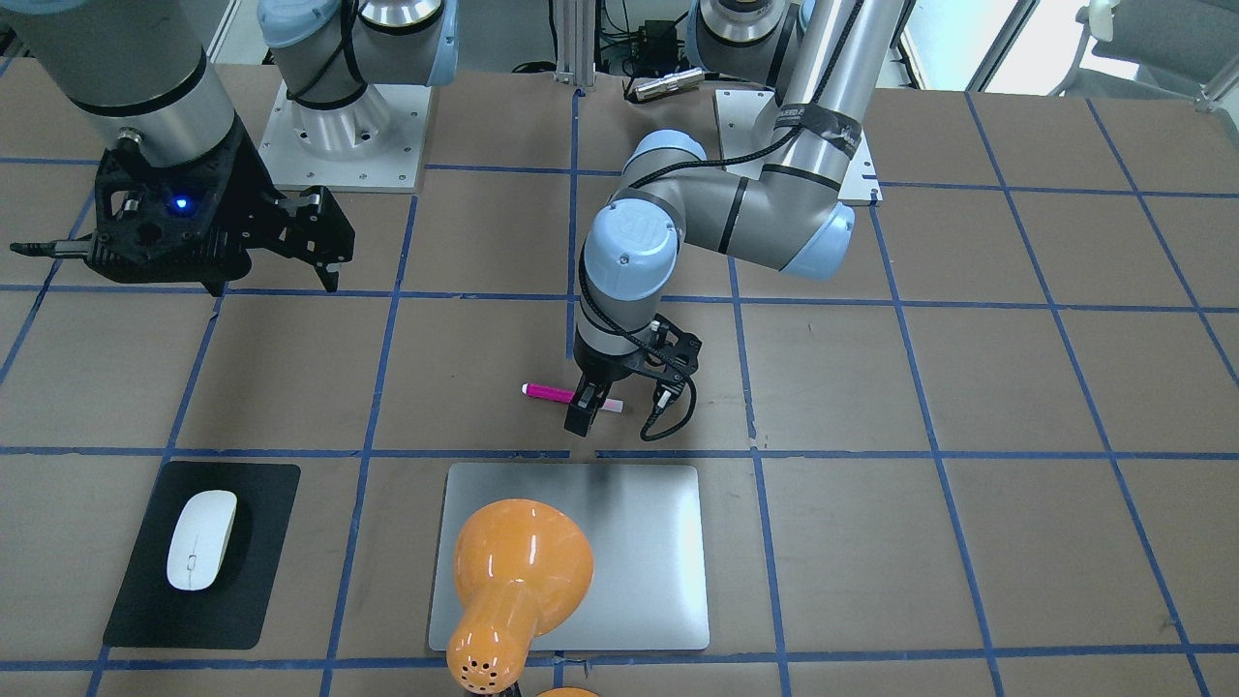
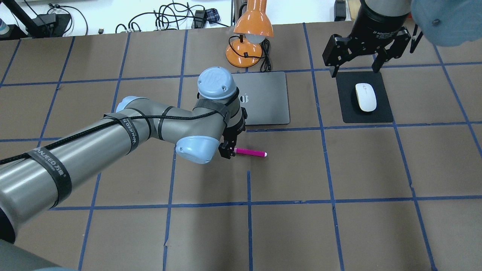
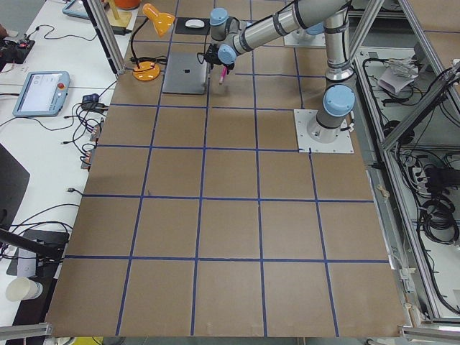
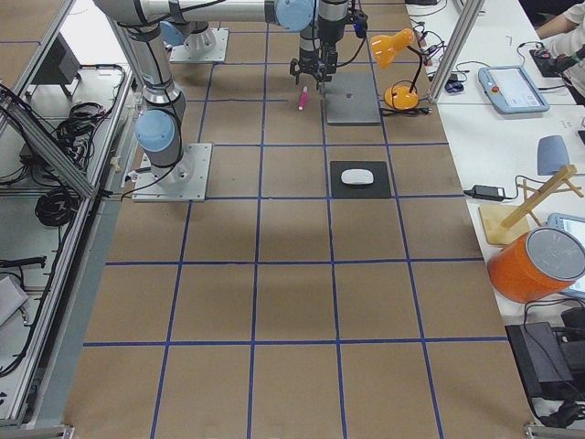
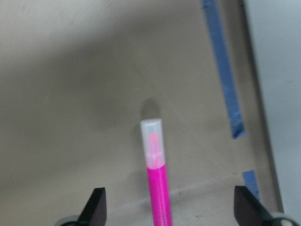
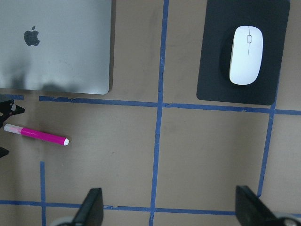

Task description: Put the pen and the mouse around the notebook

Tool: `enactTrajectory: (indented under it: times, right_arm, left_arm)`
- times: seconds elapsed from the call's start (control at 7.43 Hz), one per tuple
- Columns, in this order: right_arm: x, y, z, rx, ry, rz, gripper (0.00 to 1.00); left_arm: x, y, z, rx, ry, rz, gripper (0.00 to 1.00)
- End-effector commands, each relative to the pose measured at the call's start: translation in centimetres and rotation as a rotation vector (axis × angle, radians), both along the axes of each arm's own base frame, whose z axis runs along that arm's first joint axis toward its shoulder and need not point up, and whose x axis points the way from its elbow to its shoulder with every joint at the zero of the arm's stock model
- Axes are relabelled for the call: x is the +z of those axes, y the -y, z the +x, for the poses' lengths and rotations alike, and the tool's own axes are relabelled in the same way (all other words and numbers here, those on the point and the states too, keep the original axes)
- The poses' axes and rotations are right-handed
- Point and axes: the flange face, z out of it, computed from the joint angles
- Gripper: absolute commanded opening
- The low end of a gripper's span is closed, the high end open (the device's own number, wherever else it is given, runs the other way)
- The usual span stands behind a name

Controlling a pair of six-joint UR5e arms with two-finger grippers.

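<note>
Left gripper [image 2: 227, 151], fingers spread, straddles the slim magenta-pink pen [image 2: 250, 153] near its pale end, flat on brown table [image 2: 339, 169] just short of the silver-grey metallic notebook [image 2: 267, 99]; farther right, glossy white oval mouse [image 2: 365, 97] sits on black mat [image 2: 348, 113], right gripper [image 2: 354, 71] raised, fingers apart.

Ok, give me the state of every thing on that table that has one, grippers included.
pen: lying flat on the table, not gripped.
mouse: resting on the black mat, nothing touching it.
notebook: closed, flat on the table.
black mat: flat under the mouse.
lamp: standing at the notebook's far edge; lit or not, cannot tell.
left gripper: open, straddling the pen.
right gripper: open, empty, above bare table beside the mat.
</note>
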Motion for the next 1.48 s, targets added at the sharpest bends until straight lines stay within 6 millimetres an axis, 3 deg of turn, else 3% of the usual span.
enactTrajectory:
  times: [0.0, 0.13, 0.4, 0.67, 0.94, 1.08, 1.35]
  right_arm:
    - [-0.1, 0.3, -0.5, -0.009, 0.001, 0.001, 1.0]
    - [0.4, 0.0, -0.4, -0.009, 0.004, -0.005, 1.0]
    - [0.1, 0.3, -0.7, -0.013, 0.002, 0.0, 1.0]
    - [0.1, 0.3, -0.9, -0.016, 0.002, 0.0, 1.0]
    - [0.0, 0.4, -0.9, -0.013, -0.001, 0.003, 1.0]
    - [-0.1, 0.4, -0.9, -0.003, 0.002, 0.003, 1.0]
    - [0.1, 0.4, -0.9, -0.001, 0.002, -0.002, 1.0]
  left_arm:
    - [2.4, 2.6, 5.1, -0.277, -0.009, -0.033, 1.0]
    - [4.4, 3.9, 7.2, -0.305, -0.009, -0.058, 1.0]
    - [8.2, 5.0, 9.9, -0.528, 0.001, -0.093, 1.0]
    - [11.5, 6.0, 15.2, -0.73, -0.003, -0.049, 1.0]
    - [17.4, 5.6, 19.1, -0.856, -0.007, -0.032, 1.0]
    - [20.2, 5.0, 19.9, -0.885, -0.02, -0.013, 1.0]
    - [22.9, 3.9, 21.0, -0.946, 0.048, 0.011, 1.0]
